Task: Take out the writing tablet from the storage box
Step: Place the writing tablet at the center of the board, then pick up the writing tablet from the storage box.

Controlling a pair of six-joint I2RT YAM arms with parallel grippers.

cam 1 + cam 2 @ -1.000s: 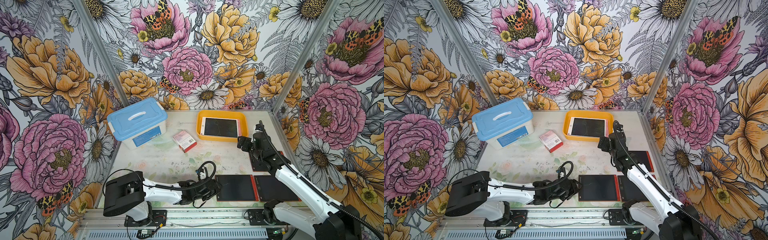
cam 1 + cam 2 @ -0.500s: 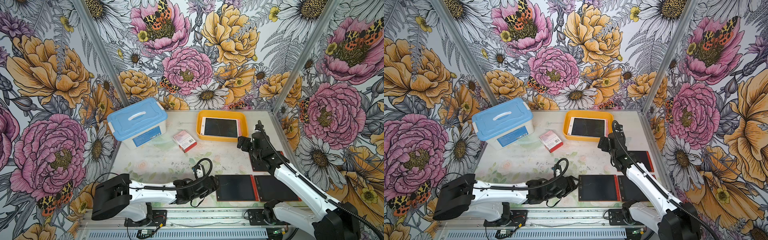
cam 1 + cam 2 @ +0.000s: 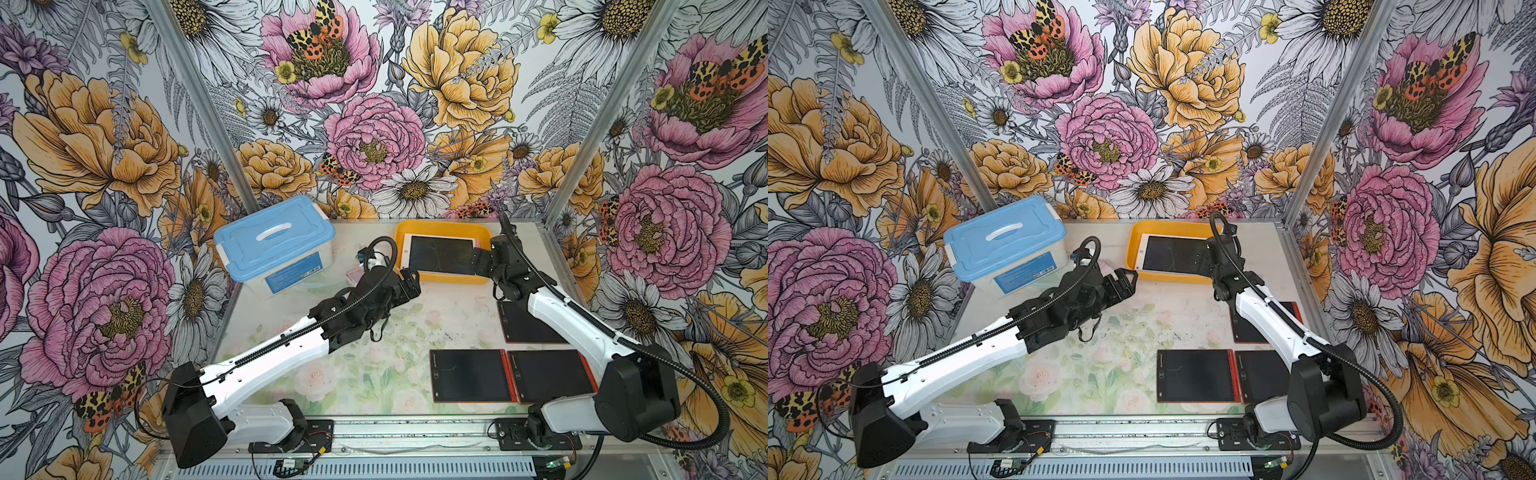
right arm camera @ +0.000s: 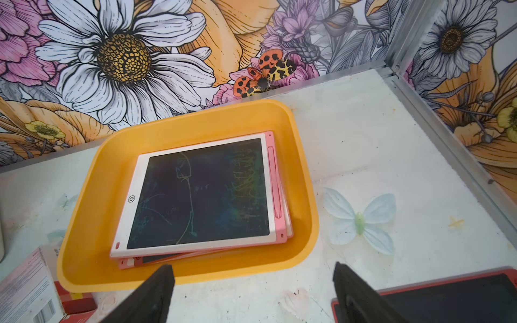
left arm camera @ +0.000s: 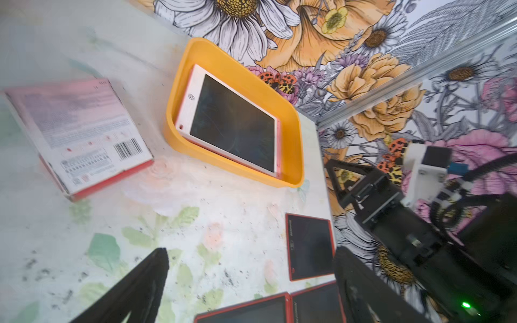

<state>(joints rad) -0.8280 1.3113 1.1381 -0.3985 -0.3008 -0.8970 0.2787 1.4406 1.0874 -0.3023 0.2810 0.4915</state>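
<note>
Both top views: writing tablet (image 3: 438, 254) lies flat inside storage box (image 3: 440, 227). Three red tablets (image 3: 469, 376) lie on the table (image 3: 374, 332), outside the box.
Left wrist: left fingers (image 5: 140, 285) spread, empty, short of box.
Right wrist: right fingers (image 4: 151, 293) spread, empty, at box's near rim. A second tablet sits beneath the top one. Lift-out not yet begun.

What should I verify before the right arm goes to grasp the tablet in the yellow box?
1. right gripper open and empty: ok.
2. left gripper open and empty: ok.
3. writing tablet lies face up, uncovered, in the storage box: ok.
4. lower tablets loose from the top one: cannot tell.
5. red carton apart from the storage box: ok.
</note>
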